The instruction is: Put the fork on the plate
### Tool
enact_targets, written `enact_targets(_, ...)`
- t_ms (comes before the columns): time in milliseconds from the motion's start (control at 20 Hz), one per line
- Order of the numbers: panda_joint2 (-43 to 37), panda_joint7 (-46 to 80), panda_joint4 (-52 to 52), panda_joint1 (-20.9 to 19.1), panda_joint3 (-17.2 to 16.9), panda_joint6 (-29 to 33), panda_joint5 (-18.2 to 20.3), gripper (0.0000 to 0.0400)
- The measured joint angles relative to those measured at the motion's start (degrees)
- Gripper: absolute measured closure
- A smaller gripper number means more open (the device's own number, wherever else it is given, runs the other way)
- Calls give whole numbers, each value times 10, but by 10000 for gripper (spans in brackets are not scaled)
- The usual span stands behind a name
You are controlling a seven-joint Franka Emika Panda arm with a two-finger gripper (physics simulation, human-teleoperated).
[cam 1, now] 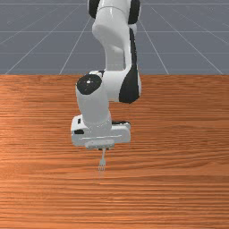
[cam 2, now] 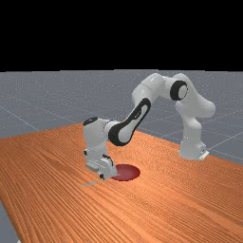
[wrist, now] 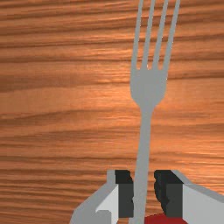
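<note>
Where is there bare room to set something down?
Bare wood borders the fork on the front view's left and right, and lies between the red plate and the arm's base. It's crowded around claw, fork and plate.

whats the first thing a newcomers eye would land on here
The big white arm likely grabs the eye first, reaching across the far view from its right. Next comes the dark red plate, partly behind the gripper in that view, then the grey fork, its handle between the open fingers.
</note>
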Motion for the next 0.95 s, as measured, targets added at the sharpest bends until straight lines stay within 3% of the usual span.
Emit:
enact_targets(200,-183,-6,-198,16,-13,-6,-12,314)
enact_targets(350,-243,-24,-303,16,-18,-2,-18,314)
enact_targets(600,-172,-35,-346,0,-30,107,-14,314)
enact_targets(750,-147,-36,-356,-5,-33,138,-12,314)
enact_targets(800,-147,-36,-361,-5,-33,143,-12,228)
enact_targets(850,-147,-37,-365,-5,-33,148,-12,295)
enact_targets(950,-161,-38,-390,-3,-35,162,-11,313)
